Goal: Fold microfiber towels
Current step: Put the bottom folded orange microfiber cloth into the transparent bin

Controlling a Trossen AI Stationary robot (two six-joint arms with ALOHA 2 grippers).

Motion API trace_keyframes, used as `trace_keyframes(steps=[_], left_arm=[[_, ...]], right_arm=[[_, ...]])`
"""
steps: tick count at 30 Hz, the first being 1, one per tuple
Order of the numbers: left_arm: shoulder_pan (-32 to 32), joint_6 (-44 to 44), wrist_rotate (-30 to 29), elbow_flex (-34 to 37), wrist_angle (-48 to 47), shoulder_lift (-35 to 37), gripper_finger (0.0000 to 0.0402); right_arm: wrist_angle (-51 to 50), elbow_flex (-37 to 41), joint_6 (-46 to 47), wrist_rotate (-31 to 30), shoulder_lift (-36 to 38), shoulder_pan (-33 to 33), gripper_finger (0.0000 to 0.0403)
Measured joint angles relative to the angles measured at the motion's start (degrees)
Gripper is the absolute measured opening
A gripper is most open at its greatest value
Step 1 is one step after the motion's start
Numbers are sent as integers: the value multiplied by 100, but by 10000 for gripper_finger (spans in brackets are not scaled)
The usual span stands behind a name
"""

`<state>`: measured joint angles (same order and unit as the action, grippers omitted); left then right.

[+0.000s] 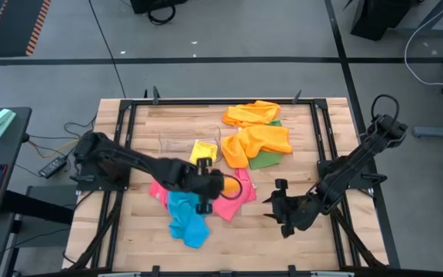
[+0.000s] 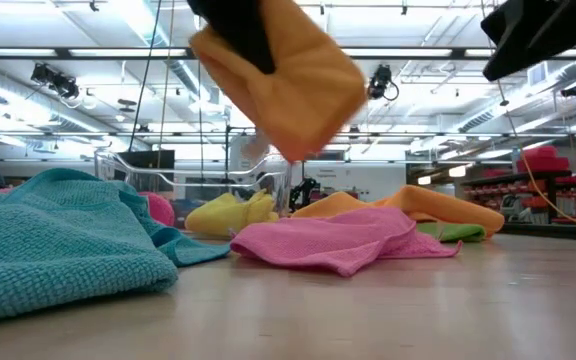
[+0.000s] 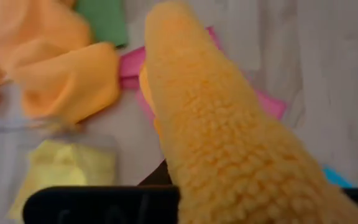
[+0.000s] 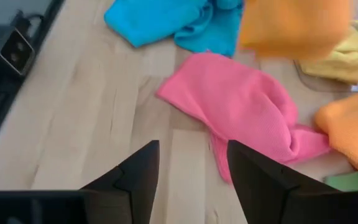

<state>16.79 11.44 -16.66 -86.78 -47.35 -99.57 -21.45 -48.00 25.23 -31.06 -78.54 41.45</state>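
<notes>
Nearest you, the blue towel (image 1: 187, 221) lies crumpled at the front of the surface (image 1: 129, 238), and the pink towel (image 1: 237, 198) is spread loosely just behind it, the two touching; both are unfolded, so they look parked there as work yet to do. Your left end effector (image 1: 208, 185) hangs above the pink towel, pinched tight on a folded orange towel (image 2: 283, 75); it is lifted clear of the surface, probably so the neat fold survives the carry and doesn't drag the loose cloths along. In the low view that towel reads as a compact, thick rectangle hanging tilted; up close its pile is dense and nubbly, soft enough to slump if released carelessly. Your right end effector (image 1: 277, 206) hovers well above bare wood to the right of the pink towel, fingers spread apart and holding nothing; you can see clear surface between them in the right wrist view, so it appears ready to go for the pink towel. Farther back, a clear plastic bin (image 1: 189, 142) holds a yellow towel (image 1: 203, 150); it may be the drop-off for finished folds, though its walls are faint from above. Beyond it, more orange towels (image 1: 256, 131) are heaped on a green towel (image 1: 268, 158), all rumpled and unfolded.
</notes>
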Motion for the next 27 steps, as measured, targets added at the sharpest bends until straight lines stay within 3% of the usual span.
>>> trace_keyframes(steps=[12, 19, 27], left_arm=[[-1077, -154, -22, 0, -1933, 539, 27], [-1524, -433, -878, 2, -1980, 445, 34], [-1460, -727, -2131, 1, -1886, -172, 31]], right_arm=[[-29, 3, 24, -373, -105, -7, 197], [-49, 3, 18, -405, -105, -7, 197], [65, 84, 28, -519, -101, -7, 197]])
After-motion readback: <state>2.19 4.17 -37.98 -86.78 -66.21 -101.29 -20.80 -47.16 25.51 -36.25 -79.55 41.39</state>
